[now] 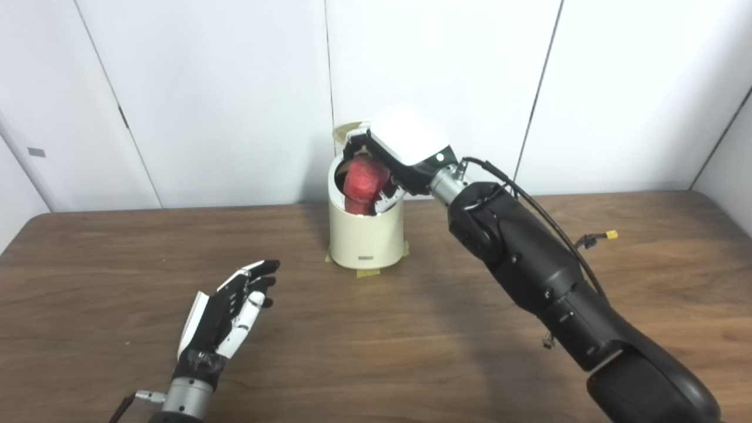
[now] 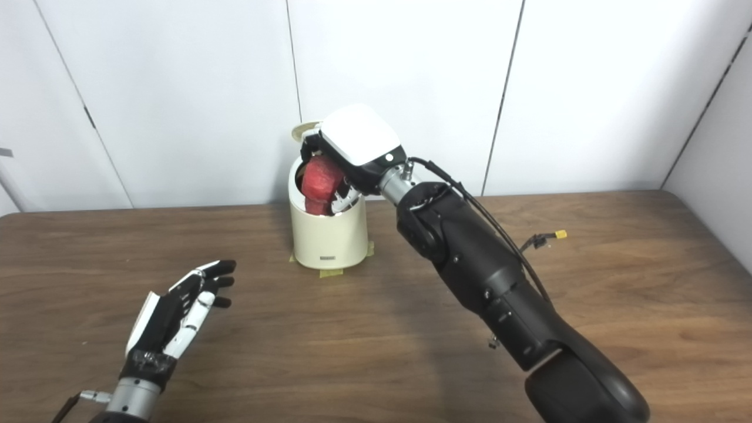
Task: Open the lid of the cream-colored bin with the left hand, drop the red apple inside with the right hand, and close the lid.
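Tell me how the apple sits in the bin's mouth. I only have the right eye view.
Observer: From the left eye, a dark gap shows between the red apple and the left rim of the cream-colored bin. The right hand grips the apple.
Operator: Report the lid.
Observer: The lid stands raised behind that hand, and more of its edge shows here.
Operator: Check the left edge.
Observer: A grey plate on the wall shows whole here. The left hand is open, apart from the bin.
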